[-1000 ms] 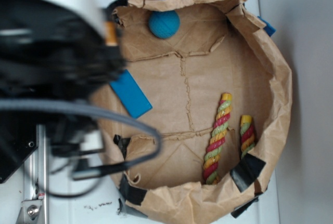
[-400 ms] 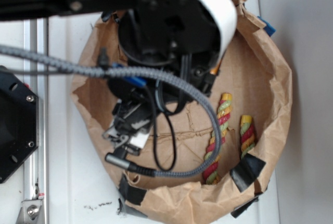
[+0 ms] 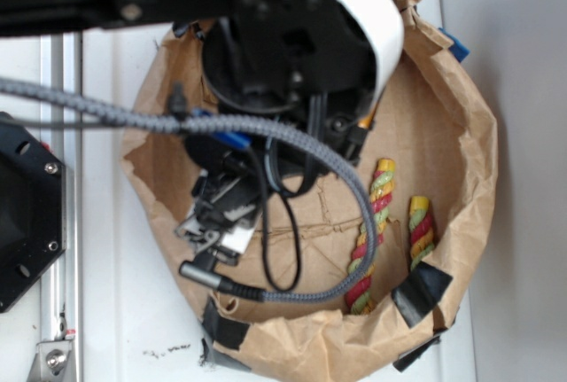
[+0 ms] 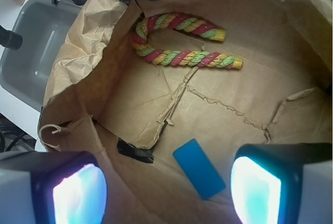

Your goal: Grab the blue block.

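The blue block [image 4: 199, 169], a flat bright blue slab, lies on the floor of the brown paper basin [image 4: 218, 104]. In the wrist view it sits between my two fingers, nearer the right one, lying at a slant. My gripper [image 4: 166, 195] is open and hovers above it with nothing held. From the exterior view the arm [image 3: 283, 54] covers the upper left of the basin, and none of the block [image 3: 232, 139] shows beneath it.
A striped rope toy [image 4: 182, 42] lies bent in two at the far side of the basin [image 3: 469, 134]. Black tape [image 4: 134, 151] patches the paper near the block. A grey cable [image 3: 337, 178] loops over the basin. A grey bin [image 4: 36, 47] stands outside.
A second ago the arm was at the left with the block and a teal ball in plain sight. It has swung over the basin, hiding both. Nothing differs from 0.4 s ago.
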